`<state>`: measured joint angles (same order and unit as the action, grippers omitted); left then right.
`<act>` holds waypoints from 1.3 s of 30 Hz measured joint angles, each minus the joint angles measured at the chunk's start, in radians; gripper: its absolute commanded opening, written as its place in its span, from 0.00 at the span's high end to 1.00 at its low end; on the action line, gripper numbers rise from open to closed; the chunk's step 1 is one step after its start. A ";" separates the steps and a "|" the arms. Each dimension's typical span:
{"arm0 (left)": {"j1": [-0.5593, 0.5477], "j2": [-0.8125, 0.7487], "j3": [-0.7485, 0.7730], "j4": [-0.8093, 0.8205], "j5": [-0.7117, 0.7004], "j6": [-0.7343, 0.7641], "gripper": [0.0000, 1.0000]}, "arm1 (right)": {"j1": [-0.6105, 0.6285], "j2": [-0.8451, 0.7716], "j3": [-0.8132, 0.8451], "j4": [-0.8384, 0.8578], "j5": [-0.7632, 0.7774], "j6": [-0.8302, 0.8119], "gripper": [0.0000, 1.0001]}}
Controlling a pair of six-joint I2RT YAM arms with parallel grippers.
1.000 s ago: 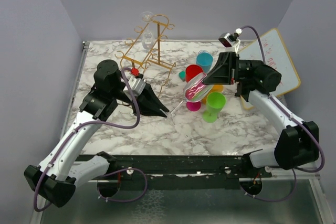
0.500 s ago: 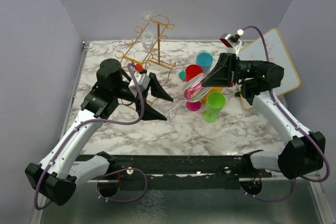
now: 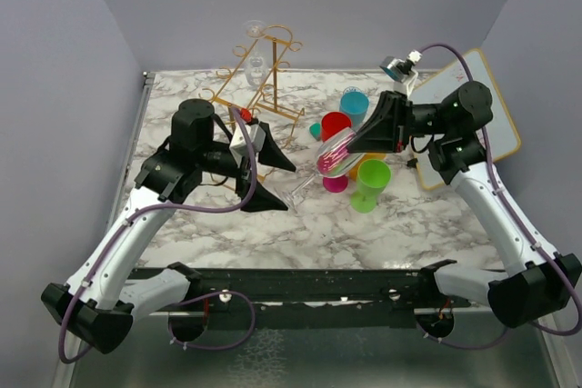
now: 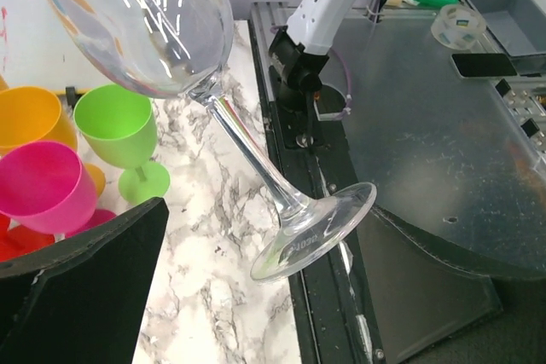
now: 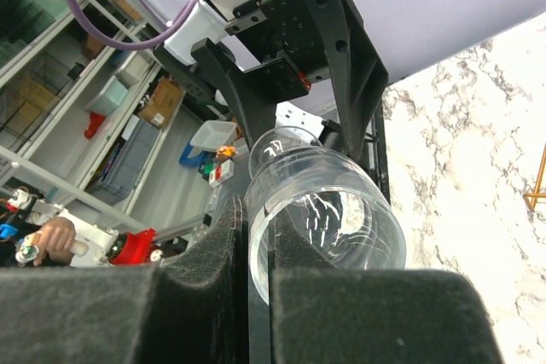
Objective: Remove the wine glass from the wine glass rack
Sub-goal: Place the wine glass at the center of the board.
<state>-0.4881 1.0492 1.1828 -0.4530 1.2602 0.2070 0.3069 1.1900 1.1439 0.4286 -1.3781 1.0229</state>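
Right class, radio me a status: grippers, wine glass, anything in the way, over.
Right gripper shut on wine glass bowl, apart from wine glass rack. Left gripper open around its foot. Coloured cups close beside; second glass on rack.

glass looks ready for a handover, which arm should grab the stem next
Left: the left tool, open, flanks the wine glass stem; the right tool is shut on its bowl.
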 measured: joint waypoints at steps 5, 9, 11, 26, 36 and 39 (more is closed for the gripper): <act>0.000 0.005 0.019 -0.100 -0.051 0.047 0.01 | 0.006 -0.003 0.013 -0.104 -0.005 -0.099 0.99; 0.000 0.016 0.045 -0.188 -0.104 0.079 0.01 | 0.006 -0.005 0.013 -0.136 -0.008 -0.145 1.00; 0.000 0.016 0.050 -0.217 -0.129 0.092 0.01 | 0.006 -0.006 0.014 -0.159 -0.011 -0.182 0.99; 0.002 0.052 0.204 -0.262 -0.283 0.143 0.01 | 0.077 0.152 0.174 -0.888 0.193 -0.778 0.99; 0.002 0.068 0.268 -0.229 -0.346 0.091 0.01 | 0.200 0.123 0.164 -1.027 0.518 -0.905 0.99; 0.002 0.087 0.312 -0.226 -0.418 0.056 0.01 | 0.278 0.090 0.138 -1.035 0.669 -0.944 0.99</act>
<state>-0.4866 1.1362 1.4952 -0.6788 0.8425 0.2626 0.5854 1.2797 1.2823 -0.6067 -0.7090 0.0792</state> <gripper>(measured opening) 0.988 0.093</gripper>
